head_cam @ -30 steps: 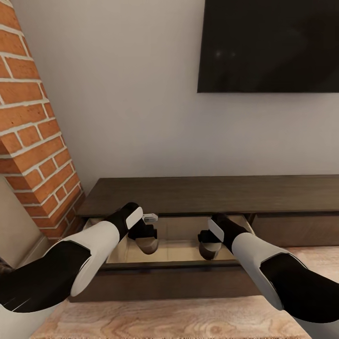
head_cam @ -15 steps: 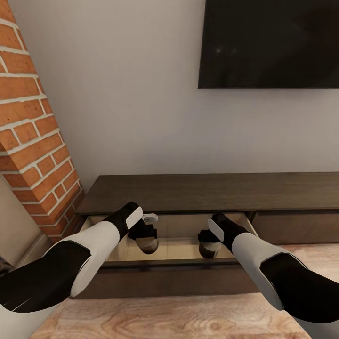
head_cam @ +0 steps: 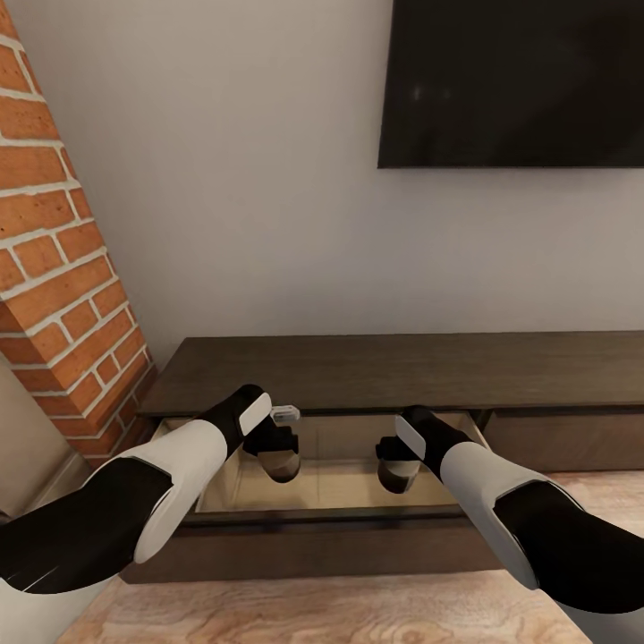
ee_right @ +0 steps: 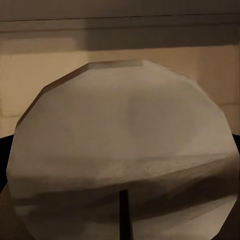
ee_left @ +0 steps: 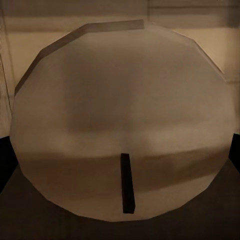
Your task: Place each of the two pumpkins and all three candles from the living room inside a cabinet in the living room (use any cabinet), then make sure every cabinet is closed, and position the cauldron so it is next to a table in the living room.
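- Left gripper (head_cam: 279, 458) is clamped on a candle (head_cam: 281, 466), hanging over the open drawer (head_cam: 340, 483) of the cabinet (head_cam: 394, 367); candle sits low inside the drawer's near-left part, can't tell if its base touches the pale floor.
- Right gripper (head_cam: 398, 463) likewise closed on a second candle (head_cam: 396, 477), over the drawer's right-middle; both candles well apart from each other.
- Left wrist view: candle top (ee_left: 122, 120) seen close, wick (ee_left: 127, 182) a thin dark bar, pale drawer wood behind. Right wrist view same, candle top (ee_right: 122, 145), wick (ee_right: 123, 210) partly cut off.
- Step in hand, as I read it: set both candles down in the drawer and let go.
- To do it well: lower straight until bases rest flat, then open the fingers; dropping from height risks a squat cylinder tipping or rolling.
- Keep both clear of the drawer front (head_cam: 313, 541) and side walls, so nothing snags when the drawer gets pushed shut.
- Withdraw upward, not sideways, so fingers don't drag the candles over.
- TV (head_cam: 510, 85) on the wall and brick column (head_cam: 54, 268) at left aren't in the way.
- Pumpkins, third candle, cauldron: no judgement from here.
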